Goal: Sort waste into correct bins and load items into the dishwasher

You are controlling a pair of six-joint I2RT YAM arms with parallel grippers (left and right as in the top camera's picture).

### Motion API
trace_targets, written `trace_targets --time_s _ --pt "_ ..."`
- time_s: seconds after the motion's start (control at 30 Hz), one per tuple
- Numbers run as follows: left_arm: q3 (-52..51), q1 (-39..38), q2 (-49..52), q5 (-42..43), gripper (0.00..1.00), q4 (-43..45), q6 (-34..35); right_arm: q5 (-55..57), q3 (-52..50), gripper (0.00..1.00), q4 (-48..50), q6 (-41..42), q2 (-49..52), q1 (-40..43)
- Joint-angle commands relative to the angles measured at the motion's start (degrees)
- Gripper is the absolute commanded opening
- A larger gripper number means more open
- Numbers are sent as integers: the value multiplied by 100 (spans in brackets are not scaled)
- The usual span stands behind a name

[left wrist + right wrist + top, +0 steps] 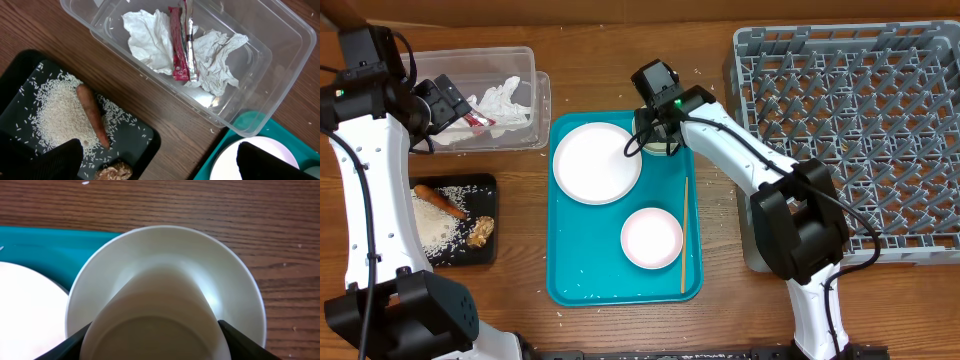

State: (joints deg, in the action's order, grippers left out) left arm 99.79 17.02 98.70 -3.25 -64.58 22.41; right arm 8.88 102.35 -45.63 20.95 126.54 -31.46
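My right gripper (pixel 656 134) is shut on an upturned white cup (pixel 155 325), held over a pale green bowl (pixel 165 245) at the teal tray's far right corner. My left gripper (pixel 446 101) is open and empty, over the clear tub (pixel 536 100). The tub holds crumpled napkins (pixel 150 40) and a red wrapper (pixel 179 55). The black tray holds rice (pixel 60 112), a carrot (pixel 92 115) and a brown lump (pixel 114 171). The grey dish rack (pixel 860 120) stands at the right.
The teal tray (pixel 570 270) holds a white plate (pixel 597 162), a pale pink plate (pixel 651 238) and a chopstick (pixel 684 235) along its right side. Rice grains lie scattered on the wooden table.
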Motion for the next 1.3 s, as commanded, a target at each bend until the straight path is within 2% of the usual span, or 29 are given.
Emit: trace_targets --time_s 0.0,0.13,0.4,0.67,1.0,1.27 --pt "-22 17 33 13 100 11 94 74 374 66 -81 9 0 46" --pt "-22 17 33 11 100 11 94 72 758 60 -352 107 -44 125" --pt "-22 17 33 11 100 11 94 74 2166 60 -1453 162 -339 765" --pt "-22 17 33 11 100 11 94 372 3727 60 -2782 114 -570 2461" --pt "-22 17 33 11 100 11 94 350 3783 60 -3123 164 -551 5066" --pt "-22 17 33 13 100 11 94 278 3648 61 -3187 162 -455 6234"
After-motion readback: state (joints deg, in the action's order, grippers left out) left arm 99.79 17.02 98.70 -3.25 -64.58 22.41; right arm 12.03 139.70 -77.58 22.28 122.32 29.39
